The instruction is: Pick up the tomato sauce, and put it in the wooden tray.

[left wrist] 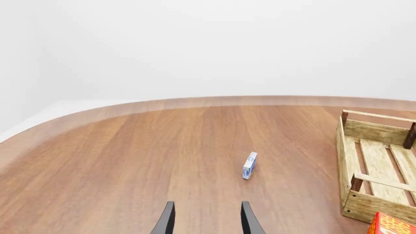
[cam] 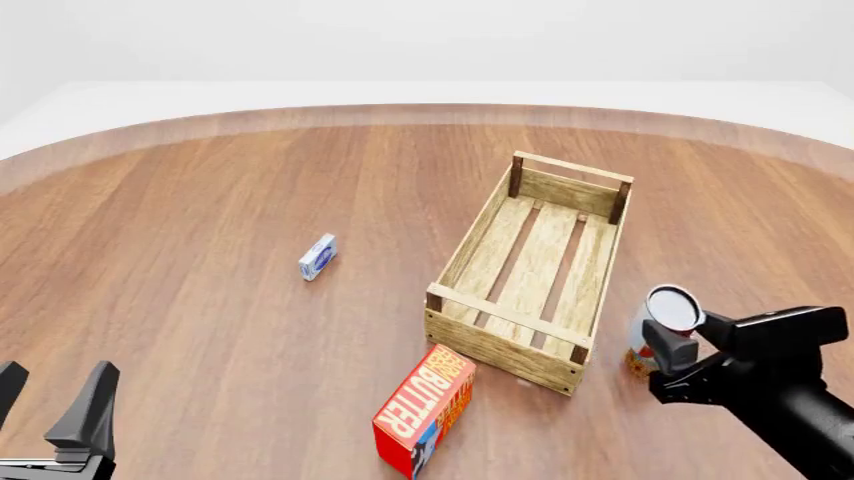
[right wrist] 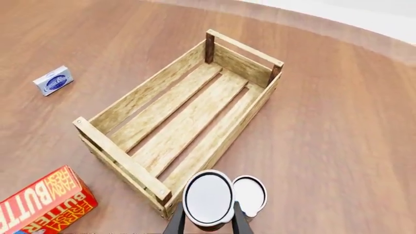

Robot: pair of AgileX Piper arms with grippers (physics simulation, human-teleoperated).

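One tomato sauce [cam: 671,312], lower right of the front view just beside the wooden tray [cam: 470,248], clamped in the right hand [cam: 665,365] and seemingly raised for carrying over the rim; left hand [cam: 51,408] idle, fingers apart.

The red-orange rectangular cardboard box [cam: 424,411] lying on the brown wooden table just beside the near corner of the light slatted wooden tray [cam: 530,271] carries the word "BUTTER" in large white capitals along its side, read in both the front view and the right wrist view [right wrist: 44,202]; smaller lettering above it is too blurred to read. The small blue-and-white box [right wrist: 53,80] bears an oval emblem whose wording cannot be made out.
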